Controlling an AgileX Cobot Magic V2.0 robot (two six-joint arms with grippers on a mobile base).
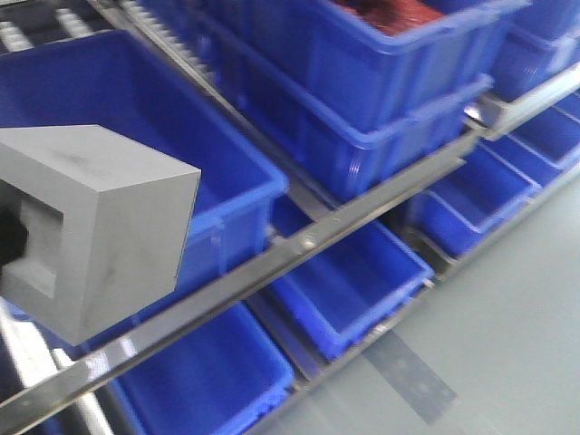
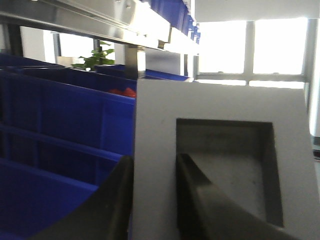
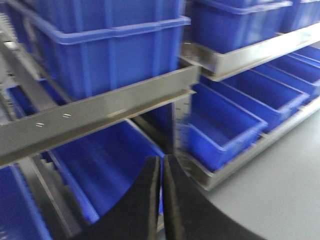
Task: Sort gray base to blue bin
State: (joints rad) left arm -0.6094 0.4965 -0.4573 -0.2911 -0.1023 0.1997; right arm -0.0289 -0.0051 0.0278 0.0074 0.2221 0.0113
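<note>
The gray base (image 1: 100, 231) is held up in the air at the left of the front view, in front of a blue bin (image 1: 136, 109) on the upper shelf. In the left wrist view the gray base (image 2: 220, 100) fills the right half, its square recess facing me. My left gripper (image 2: 154, 170) is shut on the base's left wall, one finger outside and one inside the recess. My right gripper (image 3: 161, 165) is shut and empty, hanging over a low blue bin (image 3: 105, 165).
Metal shelf rails (image 1: 299, 245) run diagonally between rows of blue bins. A stacked bin holds red parts (image 1: 390, 14). More bins (image 1: 353, 281) sit on the bottom shelf. Grey floor (image 1: 507, 326) lies at the right. Windows and a plant (image 2: 95, 57) show behind the shelves.
</note>
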